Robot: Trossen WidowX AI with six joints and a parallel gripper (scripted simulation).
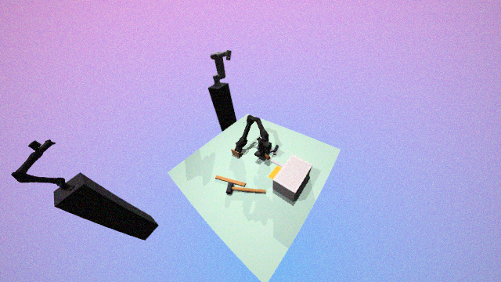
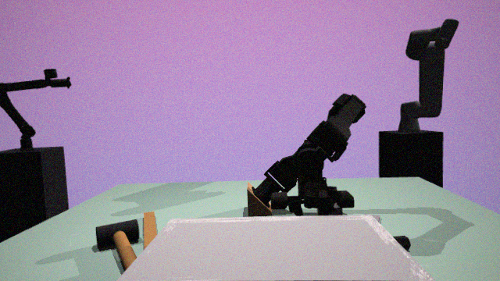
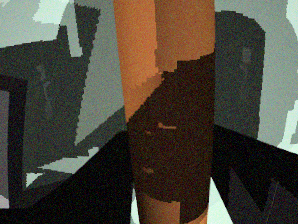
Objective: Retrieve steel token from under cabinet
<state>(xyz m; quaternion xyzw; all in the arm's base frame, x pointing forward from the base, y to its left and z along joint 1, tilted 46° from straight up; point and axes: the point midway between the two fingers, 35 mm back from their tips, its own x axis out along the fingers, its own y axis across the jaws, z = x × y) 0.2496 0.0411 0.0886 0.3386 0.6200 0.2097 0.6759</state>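
The white-topped cabinet [image 1: 293, 172] [image 2: 266, 250] stands right of the arm in the top view. A yellow marked area [image 1: 275, 172] lies along its front side. My gripper [image 1: 267, 156] [image 3: 165, 136] is shut on an orange-brown handle [image 3: 185, 30], which runs up between the black fingers in the wrist view. A thin pale rod [image 1: 275, 162] runs from the handle to the cabinet's upper front corner; whether its end is under the cabinet is hidden. The fingers are hidden in the exterior view. The steel token cannot be seen.
A black-headed mallet [image 1: 229, 188] [image 2: 117, 235] and a flat wooden bar [image 1: 230, 180] [image 2: 149, 229] lie left of the cabinet. A small black object [image 1: 275, 149] [image 2: 402, 243] lies beyond the gripper. Two other arms stand on black pedestals [image 1: 106, 207] [image 1: 222, 106] off the table.
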